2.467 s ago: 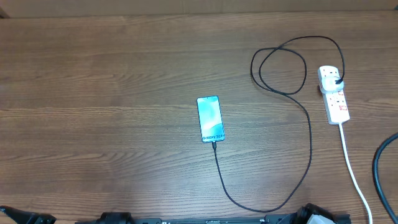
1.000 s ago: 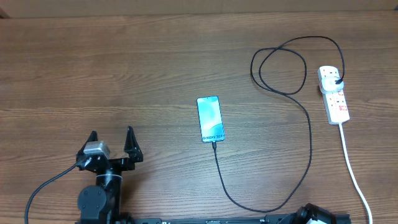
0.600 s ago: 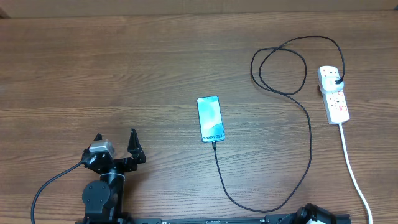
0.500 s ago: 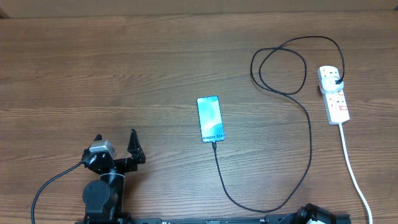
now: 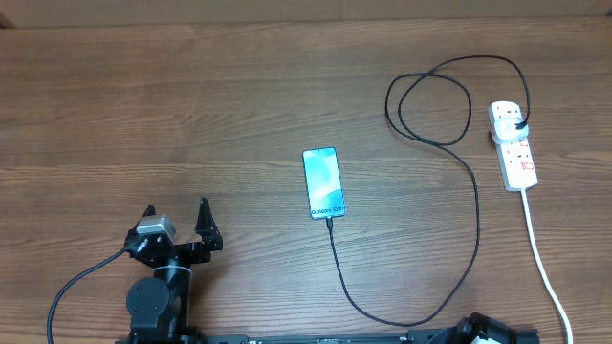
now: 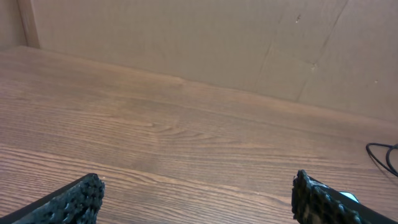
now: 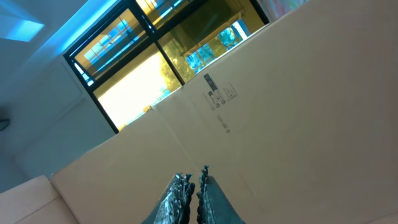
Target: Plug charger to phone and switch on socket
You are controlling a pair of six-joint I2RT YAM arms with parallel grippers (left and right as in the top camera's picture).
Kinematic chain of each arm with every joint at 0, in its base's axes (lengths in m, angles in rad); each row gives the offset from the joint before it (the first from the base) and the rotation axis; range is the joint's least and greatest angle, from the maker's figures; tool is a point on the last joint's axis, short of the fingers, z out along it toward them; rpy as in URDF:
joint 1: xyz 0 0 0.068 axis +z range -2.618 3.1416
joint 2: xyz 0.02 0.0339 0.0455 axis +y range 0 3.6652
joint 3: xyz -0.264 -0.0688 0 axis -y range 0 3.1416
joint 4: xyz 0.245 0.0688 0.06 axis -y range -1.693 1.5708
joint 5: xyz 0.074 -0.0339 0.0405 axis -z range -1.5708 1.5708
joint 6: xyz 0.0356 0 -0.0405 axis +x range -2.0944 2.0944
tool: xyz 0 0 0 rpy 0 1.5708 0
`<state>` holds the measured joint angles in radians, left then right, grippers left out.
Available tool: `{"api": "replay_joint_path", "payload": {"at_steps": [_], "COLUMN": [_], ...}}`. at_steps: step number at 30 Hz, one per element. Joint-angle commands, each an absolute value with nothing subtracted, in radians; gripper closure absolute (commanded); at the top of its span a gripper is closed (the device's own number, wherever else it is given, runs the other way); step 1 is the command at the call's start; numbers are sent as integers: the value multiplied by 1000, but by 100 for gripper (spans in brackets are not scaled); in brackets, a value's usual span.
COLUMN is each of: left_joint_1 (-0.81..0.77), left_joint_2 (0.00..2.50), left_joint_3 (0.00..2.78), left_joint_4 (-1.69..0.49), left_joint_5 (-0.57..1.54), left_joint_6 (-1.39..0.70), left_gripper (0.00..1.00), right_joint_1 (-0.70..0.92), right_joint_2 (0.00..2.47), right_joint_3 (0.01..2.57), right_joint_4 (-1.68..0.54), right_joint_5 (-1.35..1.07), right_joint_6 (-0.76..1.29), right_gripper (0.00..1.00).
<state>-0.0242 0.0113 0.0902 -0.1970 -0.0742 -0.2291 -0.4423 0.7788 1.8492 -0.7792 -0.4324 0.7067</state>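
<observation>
The phone [image 5: 323, 182] lies flat mid-table, its light-blue screen lit. The charger [image 5: 475, 220], a thin black cable, meets the phone's lower edge with its tip. From there it curves toward the front, climbs on the right, loops, and ends in a white plug in the socket [image 5: 517, 158], a white strip at the far right. My left gripper [image 5: 176, 208] stands open over bare wood, front left of the phone, with nothing between its fingers [image 6: 89, 190]. My right gripper [image 7: 194, 174] is shut on nothing and points up at a cardboard wall; overhead, only its base [image 5: 483, 331] shows.
A thick white cord [image 5: 540, 258] runs from the socket toward the front right edge. A cardboard wall [image 6: 186, 37] closes the table's far side. A bit of black cable [image 6: 382, 152] shows at the right of the left wrist view.
The left arm came out from the front edge onto the table. Over the last half second nothing moves. Phone, cable and socket stay put.
</observation>
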Motion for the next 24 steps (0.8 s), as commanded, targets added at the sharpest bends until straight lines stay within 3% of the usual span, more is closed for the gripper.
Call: {"api": "replay_joint_path", "payload": {"at_steps": [1,24], "left_joint_1": [-21,-21], "left_joint_2": [5,9], "left_joint_3": [84,4], "left_joint_4": [-194,-74], "left_joint_5": [-39,43], "left_joint_6": [-202,-74], "left_gripper": [0,0], "right_joint_1": [-406,-364], "right_joint_2": [771,667], "right_joint_3": [1845,1845], "right_joint_4": [-783,-813], "right_joint_5": [-419,-296], "right_joint_6": [707,700], "right_gripper": [91,86]}}
